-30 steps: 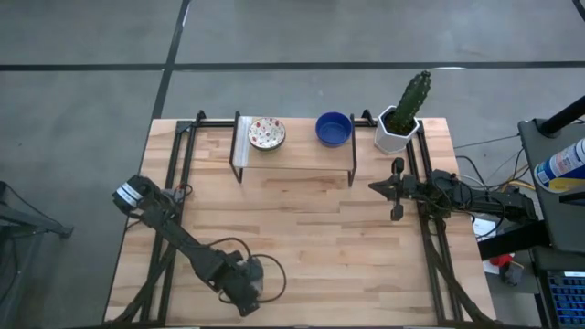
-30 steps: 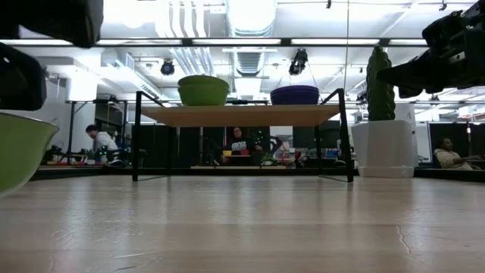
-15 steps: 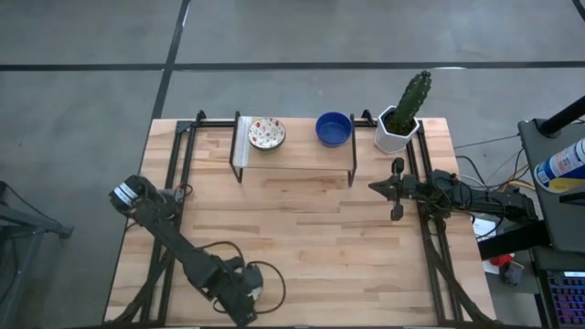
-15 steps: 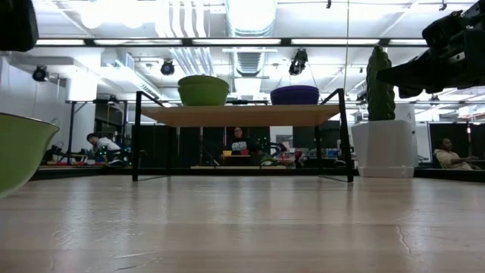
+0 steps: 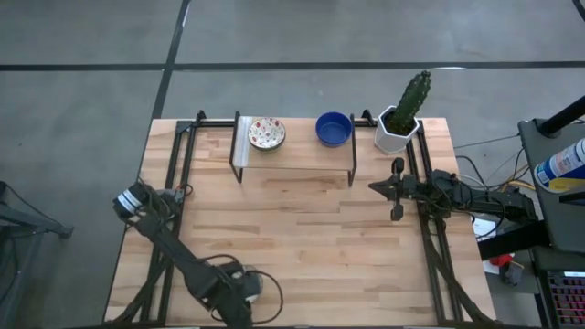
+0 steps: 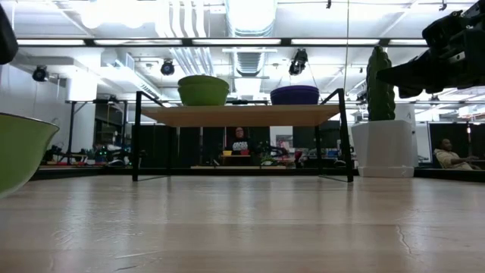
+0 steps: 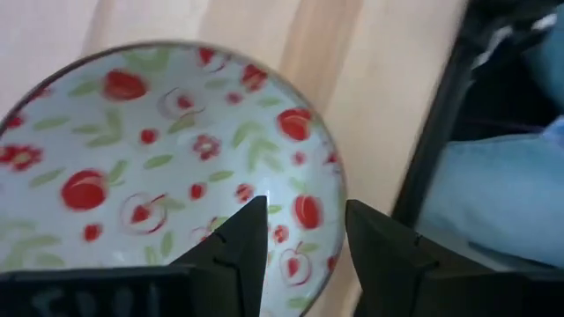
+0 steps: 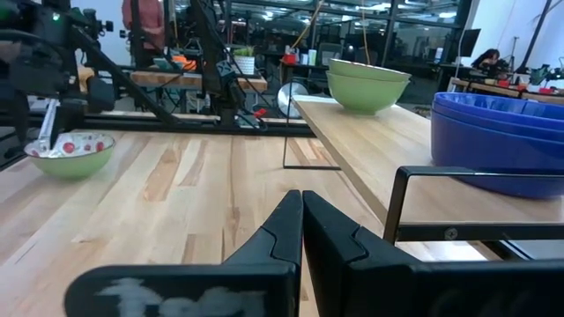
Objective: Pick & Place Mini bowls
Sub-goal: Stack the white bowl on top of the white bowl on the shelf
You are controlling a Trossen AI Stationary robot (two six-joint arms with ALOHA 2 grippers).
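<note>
A cream bowl with red and green speckles (image 7: 159, 158) sits on its base near the table's near-left edge; it also shows in the low view (image 6: 19, 152) and the right wrist view (image 8: 69, 151). My left gripper (image 5: 239, 294) hovers over it, open (image 7: 306, 233), one finger above the inside and one outside the rim. A second speckled bowl (image 5: 266, 133) and a blue bowl (image 5: 334, 129) stand on the shelf. My right gripper (image 5: 396, 189) waits shut at the table's right side. My left gripper comes at the speckled bowl from above, its fingers on either side of the rim (image 7: 337, 198). I cannot tell whether either finger touches the rim. The bowl rests on the table.
A low wooden shelf on black legs (image 5: 292, 157) stands at the far edge. A white hexagonal pot with a cactus (image 5: 398, 128) is to its right. Black rails run along both table sides. Bare wood lies in the table's middle.
My left gripper has moved toward the table's near edge and slid almost out of the low view. The speckled bowl beneath it has stayed where it was.
</note>
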